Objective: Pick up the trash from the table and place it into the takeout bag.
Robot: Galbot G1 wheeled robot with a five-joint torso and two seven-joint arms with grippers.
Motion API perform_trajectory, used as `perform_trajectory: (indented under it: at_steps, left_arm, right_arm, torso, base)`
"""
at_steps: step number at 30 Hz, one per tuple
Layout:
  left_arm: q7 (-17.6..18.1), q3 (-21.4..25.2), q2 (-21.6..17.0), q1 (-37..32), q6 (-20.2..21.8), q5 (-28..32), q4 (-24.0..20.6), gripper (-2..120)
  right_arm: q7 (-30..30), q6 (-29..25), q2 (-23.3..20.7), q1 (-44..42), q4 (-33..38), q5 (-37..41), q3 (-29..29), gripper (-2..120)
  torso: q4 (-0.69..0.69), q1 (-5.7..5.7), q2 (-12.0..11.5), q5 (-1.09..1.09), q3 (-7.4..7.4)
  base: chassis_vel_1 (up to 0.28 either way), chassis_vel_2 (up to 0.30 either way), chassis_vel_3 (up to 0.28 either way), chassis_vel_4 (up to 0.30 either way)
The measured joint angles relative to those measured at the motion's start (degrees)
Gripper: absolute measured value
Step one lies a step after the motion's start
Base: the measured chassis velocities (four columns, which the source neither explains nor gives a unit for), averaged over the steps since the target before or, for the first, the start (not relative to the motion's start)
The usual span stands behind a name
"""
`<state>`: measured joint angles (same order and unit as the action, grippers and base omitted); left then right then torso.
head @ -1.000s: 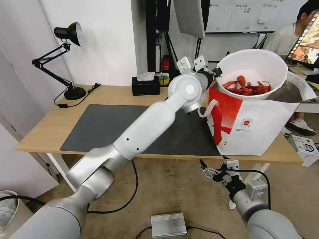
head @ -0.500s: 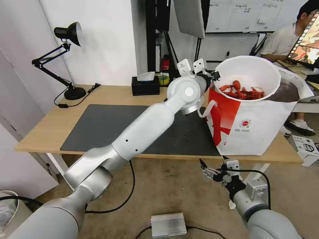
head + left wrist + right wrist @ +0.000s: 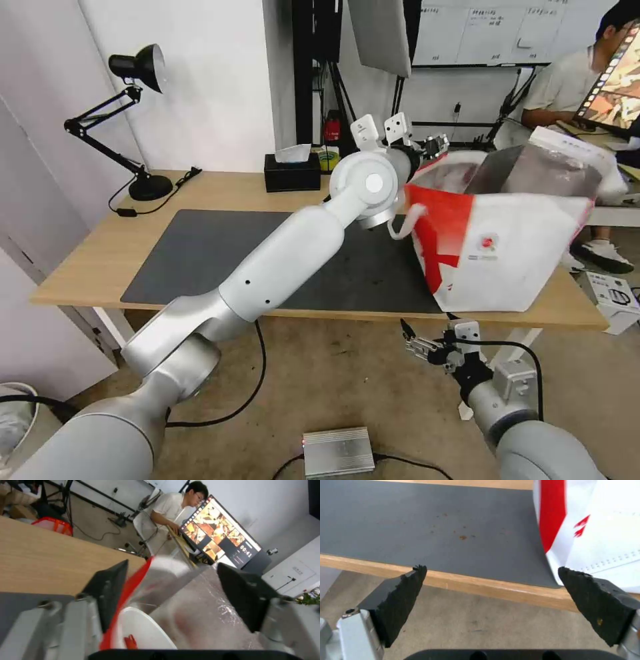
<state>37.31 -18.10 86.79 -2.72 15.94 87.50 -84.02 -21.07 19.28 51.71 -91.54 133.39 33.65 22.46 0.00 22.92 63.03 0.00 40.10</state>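
Trash in the form of a white round bowl [image 3: 143, 632] with red shell pieces lies inside the takeout bag [image 3: 513, 260], low against the silvery foil lining, as the left wrist view shows. The bag stands on the right part of the table [image 3: 100, 253], partly on the dark grey mat [image 3: 200, 253] and partly on the bare wood, and its top looks leaning and a little blurred. One white loop handle [image 3: 403, 223] hangs at the bag's left side, next to the red panel.

The left gripper [image 3: 433, 143] is held over the near left edge of the bag's mouth, at the end of the long arm that reaches across the mat. Its fingers [image 3: 106, 592] are spread wide apart and nothing is between them; the bag's opening and the bowl are seen through the gap.

The right gripper [image 3: 408, 337] hangs low in front of the table, below the front edge, near the bag's lower corner. Its two black pads [image 3: 403, 597] are also far apart and hold nothing.

A black tissue box [image 3: 291, 172] stands at the back of the table, and a black desk lamp [image 3: 137, 107] is at the far left corner.
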Motion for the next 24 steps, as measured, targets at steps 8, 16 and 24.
perform_trajectory:
  at_steps: [8,16,24]
  left_arm:
    - [-0.5,-0.9,-4.8,-1.4,-1.2,-1.8,-3.3,99]
    - [-1.4,-0.3,-12.4,-5.0,-1.1,-6.0,-9.4,100]
    - [-3.7,2.2,-21.0,-10.2,-0.6,-10.6,-17.3,100]
  right_arm:
    - [0.0,0.0,0.0,0.0,0.0,0.0,0.0,100]
    - [0.0,0.0,0.0,0.0,0.0,0.0,0.0,100]
    - [0.0,0.0,0.0,0.0,0.0,0.0,0.0,100]
  torso:
    - [0.01,0.0,0.0,-0.01,0.0]
    - [0.0,0.0,0.0,-0.01,0.0]
    - [0.01,0.0,0.0,-0.02,0.0]
  base:
    - [0.0,0.0,0.0,0.0]
    - [0.0,0.0,0.0,0.0]
    - [0.0,0.0,0.0,0.0]
